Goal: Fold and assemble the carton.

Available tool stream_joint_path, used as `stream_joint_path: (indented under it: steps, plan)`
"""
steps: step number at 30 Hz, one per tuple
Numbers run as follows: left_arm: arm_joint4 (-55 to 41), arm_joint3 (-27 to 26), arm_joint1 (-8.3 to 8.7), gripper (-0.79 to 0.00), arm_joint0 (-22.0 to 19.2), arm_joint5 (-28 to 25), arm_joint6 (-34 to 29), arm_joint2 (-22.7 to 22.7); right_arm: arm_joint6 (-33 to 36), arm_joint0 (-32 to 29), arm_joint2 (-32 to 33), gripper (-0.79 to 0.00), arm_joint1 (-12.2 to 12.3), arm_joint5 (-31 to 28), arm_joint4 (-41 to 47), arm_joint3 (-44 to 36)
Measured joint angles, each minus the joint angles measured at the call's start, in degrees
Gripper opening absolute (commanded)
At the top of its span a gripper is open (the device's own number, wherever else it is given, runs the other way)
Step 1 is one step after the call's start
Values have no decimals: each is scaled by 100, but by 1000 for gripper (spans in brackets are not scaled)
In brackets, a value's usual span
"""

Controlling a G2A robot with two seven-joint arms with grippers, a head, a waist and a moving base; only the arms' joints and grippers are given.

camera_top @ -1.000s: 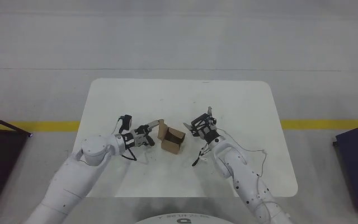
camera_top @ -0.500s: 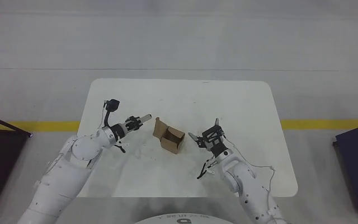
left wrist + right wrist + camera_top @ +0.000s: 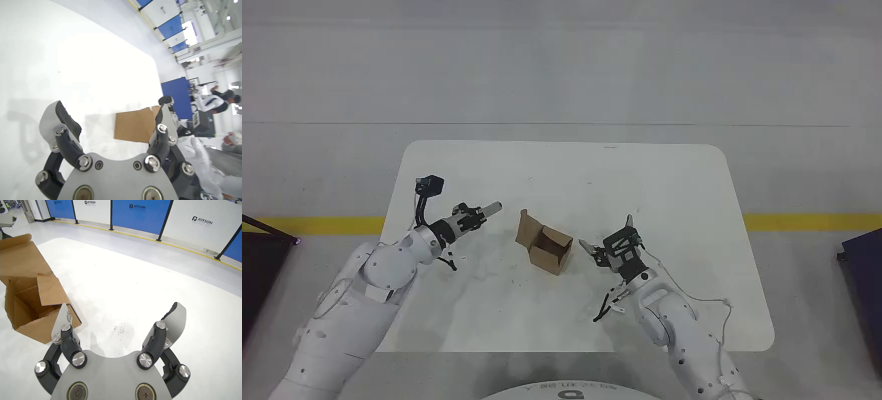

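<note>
- Hanging wide open and gripping nothing, the left tool [image 3: 110, 108] is pointing at the tall raised flap of the carton [image 3: 132, 126]. It is near that flap but not touching it. The spread fingers are probably leaving room to take a panel edge or push a flap over.
- The right tool [image 3: 120, 305] is hovering low beside the opposite side of the carton, its fingers likewise spread wide and empty. In the top view a narrow gap is separating it from the cardboard.
- The carton is standing on its base between the two tools, with its mouth facing upward. A tall flap [image 3: 19, 251] is rising on the side toward the left tool, and a shorter inner flap [image 3: 49, 289] is leaning partway over the cavity.
- The body is looking erected while the top is remaining unclosed, so the task is appearing partly done. With an arm on each side, one is seemingly standing ready to brace a wall while the other is folding.
- The white surface [image 3: 662, 190] is carrying the carton near its middle. That is giving the tools a firm plane to press against.
</note>
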Motion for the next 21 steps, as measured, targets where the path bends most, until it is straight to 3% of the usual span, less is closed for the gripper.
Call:
stream_joint_path:
  steps: [5, 15, 21]
  plan:
    - [812, 30, 25, 0, 142, 14, -97, 98, 96, 194, -196, 0, -43, 10, -30, 297]
    - [851, 492, -175, 0, -466, -127, -256, 1037, 404, 803, -706, 0, -173, 297, -390, 523]
    - [861, 619, -232, 0, -579, -135, -220, 1237, 560, 850, -727, 0, -188, 408, -521, 404]
